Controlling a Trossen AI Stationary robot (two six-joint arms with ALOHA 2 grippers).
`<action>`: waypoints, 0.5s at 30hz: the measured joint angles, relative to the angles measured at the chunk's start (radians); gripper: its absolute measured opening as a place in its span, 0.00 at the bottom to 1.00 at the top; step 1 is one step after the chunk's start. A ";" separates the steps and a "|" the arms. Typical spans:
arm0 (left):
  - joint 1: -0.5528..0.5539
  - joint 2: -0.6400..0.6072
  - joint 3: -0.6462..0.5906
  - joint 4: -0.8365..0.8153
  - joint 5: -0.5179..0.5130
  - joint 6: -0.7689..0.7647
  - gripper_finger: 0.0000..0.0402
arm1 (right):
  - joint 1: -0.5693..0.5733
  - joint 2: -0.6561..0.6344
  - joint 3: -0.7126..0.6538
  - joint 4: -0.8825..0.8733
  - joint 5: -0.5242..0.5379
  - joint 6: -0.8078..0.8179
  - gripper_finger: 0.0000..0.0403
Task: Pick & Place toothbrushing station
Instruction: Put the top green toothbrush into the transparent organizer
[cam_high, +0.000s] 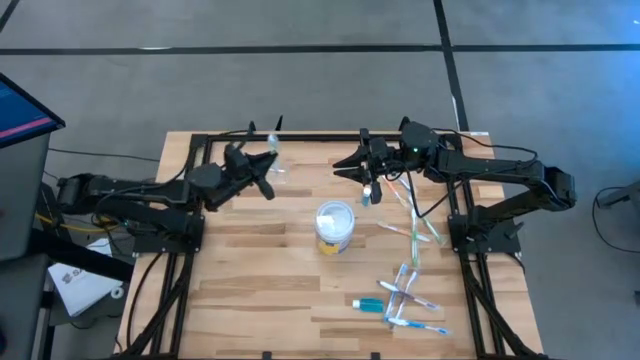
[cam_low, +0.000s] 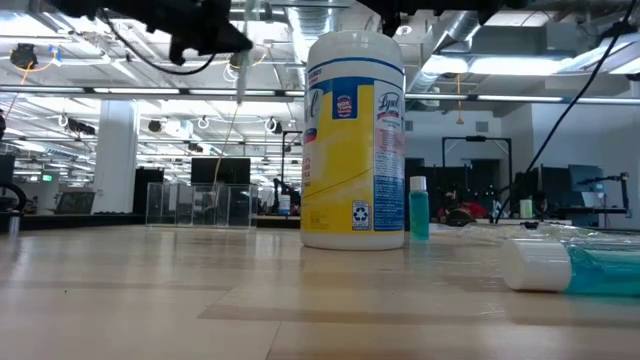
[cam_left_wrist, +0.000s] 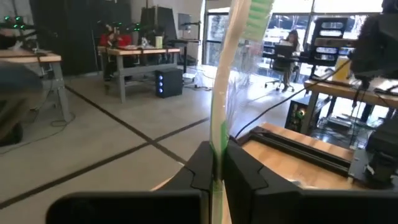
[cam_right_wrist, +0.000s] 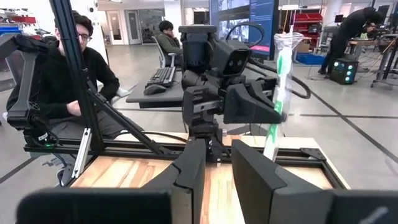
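Toothbrushes (cam_high: 405, 295) are seen heaped by the bench's near right corner, with a Lysol wipes tub (cam_high: 335, 226) at its middle. Farther back, the left gripper (cam_left_wrist: 217, 171) is clamped on a wrapped toothbrush (cam_left_wrist: 227, 81); the right gripper (cam_right_wrist: 217, 162) is parted, nothing between its fingers. By the far edge the toothbrushing station (cam_low: 195, 205) is stood, plain only in the low view and barely a glint from above. Light, stiff, slick and tippy, it is judged: best pinched at a cup wall.

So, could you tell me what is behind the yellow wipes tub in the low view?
A small teal bottle shows beside the wipes tub; whatever is directly behind it is covered.
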 joint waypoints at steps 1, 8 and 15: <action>0.000 -0.018 -0.015 0.000 -0.009 -0.001 0.02 | 0.000 0.000 0.000 -0.004 0.000 0.000 0.18; 0.018 -0.115 -0.112 0.002 -0.088 -0.008 0.02 | 0.000 0.002 0.000 -0.010 0.000 0.023 0.18; 0.063 -0.147 -0.198 0.004 -0.137 -0.063 0.02 | 0.000 0.002 0.000 -0.014 0.000 0.079 0.18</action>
